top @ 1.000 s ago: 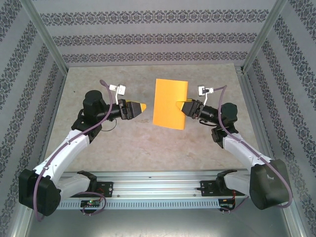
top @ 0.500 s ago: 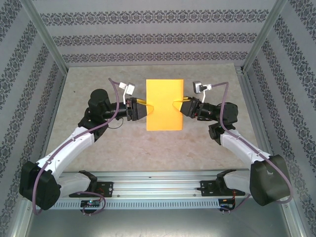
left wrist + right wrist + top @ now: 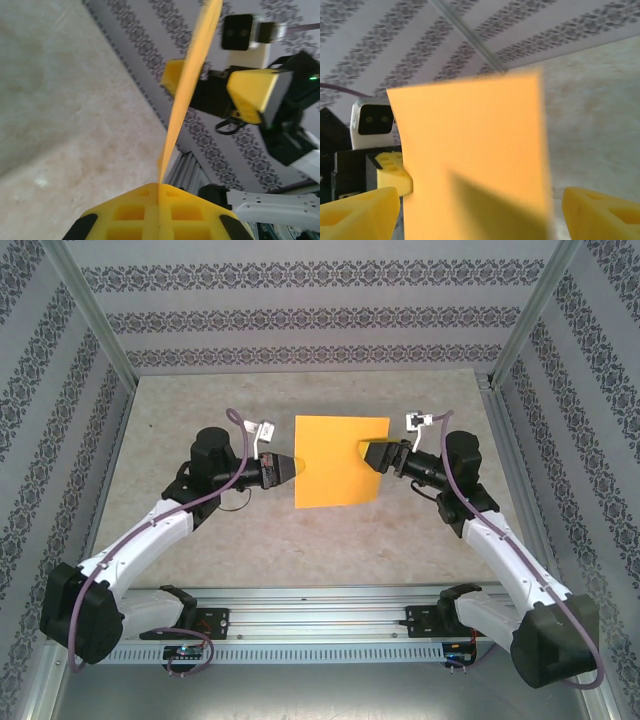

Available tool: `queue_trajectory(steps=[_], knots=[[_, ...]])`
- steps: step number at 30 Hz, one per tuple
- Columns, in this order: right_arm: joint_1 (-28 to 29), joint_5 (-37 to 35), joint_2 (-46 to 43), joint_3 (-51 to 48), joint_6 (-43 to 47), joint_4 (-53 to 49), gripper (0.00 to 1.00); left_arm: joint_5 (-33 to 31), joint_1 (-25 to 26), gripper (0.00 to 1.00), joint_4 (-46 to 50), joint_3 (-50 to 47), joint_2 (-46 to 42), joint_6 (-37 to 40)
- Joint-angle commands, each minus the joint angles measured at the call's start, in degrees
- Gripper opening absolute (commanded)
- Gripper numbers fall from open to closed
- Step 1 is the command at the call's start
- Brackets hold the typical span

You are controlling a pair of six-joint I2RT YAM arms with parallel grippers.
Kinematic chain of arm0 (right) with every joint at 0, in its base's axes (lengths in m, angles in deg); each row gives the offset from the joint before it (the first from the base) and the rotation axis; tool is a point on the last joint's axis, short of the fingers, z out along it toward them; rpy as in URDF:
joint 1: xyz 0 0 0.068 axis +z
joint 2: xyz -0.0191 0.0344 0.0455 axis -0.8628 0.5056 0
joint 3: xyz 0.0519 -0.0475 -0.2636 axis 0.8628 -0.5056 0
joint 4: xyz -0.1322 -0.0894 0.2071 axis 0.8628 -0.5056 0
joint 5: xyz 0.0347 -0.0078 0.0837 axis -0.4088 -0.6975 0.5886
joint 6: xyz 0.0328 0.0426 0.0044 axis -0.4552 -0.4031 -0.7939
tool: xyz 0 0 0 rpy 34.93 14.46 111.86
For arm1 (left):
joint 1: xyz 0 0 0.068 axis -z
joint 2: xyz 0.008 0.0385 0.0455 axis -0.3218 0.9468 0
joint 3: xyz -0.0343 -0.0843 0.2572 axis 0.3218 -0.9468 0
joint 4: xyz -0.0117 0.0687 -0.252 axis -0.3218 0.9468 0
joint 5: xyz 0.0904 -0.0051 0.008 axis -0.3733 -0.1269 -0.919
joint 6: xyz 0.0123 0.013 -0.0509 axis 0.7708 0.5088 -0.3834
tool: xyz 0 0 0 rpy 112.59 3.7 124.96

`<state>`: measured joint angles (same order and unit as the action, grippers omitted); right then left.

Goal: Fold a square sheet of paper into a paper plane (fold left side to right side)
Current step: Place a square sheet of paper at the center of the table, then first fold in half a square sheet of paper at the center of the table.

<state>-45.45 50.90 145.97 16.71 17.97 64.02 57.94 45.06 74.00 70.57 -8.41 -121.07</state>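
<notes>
Overhead, the square sheet of paper (image 3: 340, 462) hangs above the table (image 3: 250, 540). Its left edge is pinched in the clenched left gripper (image 3: 292, 468), while the right gripper (image 3: 370, 454) overlaps its right edge. From the left wrist, the sheet runs edge-on and blurred out of the closed yellow fingers (image 3: 135, 212), passing between the right gripper's spread jaws; contact there is unclear. From the right wrist, the sheet looks smeared, its bottom cut off between parted fingertips (image 3: 600, 215). The tabletop is mottled beige, and the walls (image 3: 300, 320) carry patterned paper.
</notes>
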Motion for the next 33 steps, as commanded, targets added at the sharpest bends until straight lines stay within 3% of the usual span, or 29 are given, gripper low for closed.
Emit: queue_trajectory(steps=[1, 11, 16, 18, 26, 33], knots=[[-0.3, -10.7, -0.4, 1.3, 12.1, -19.1, 0.85, -6.7, -0.5, 0.0, 8.7, -2.9, 2.8, 2.6], [1.6, -11.9, 5.4, -3.8, 7.4, -16.0, 0.8, -12.1, -0.6, 0.0, 13.6, -4.1, 14.8, 8.2], [3.4, -14.1, 8.4, -3.3, 8.9, -18.7, 0.79, -11.5, -0.6, 0.0, 13.0, -2.6, 18.5, 9.4], [3.7, -14.0, 9.4, -3.3, 8.6, -18.8, 0.79, -10.7, -0.5, 0.07, 12.6, -1.9, 19.3, 9.5], [5.1, -12.8, 13.1, -3.5, 5.7, -16.4, 0.79, -2.7, -0.4, 0.51, 3.3, -0.8, 22.7, 4.5], [5.8, -9.7, 16.6, -3.4, -1.5, -10.5, 0.78, -0.2, 0.7, 0.6, -2.7, -0.1, 23.4, 1.1]])
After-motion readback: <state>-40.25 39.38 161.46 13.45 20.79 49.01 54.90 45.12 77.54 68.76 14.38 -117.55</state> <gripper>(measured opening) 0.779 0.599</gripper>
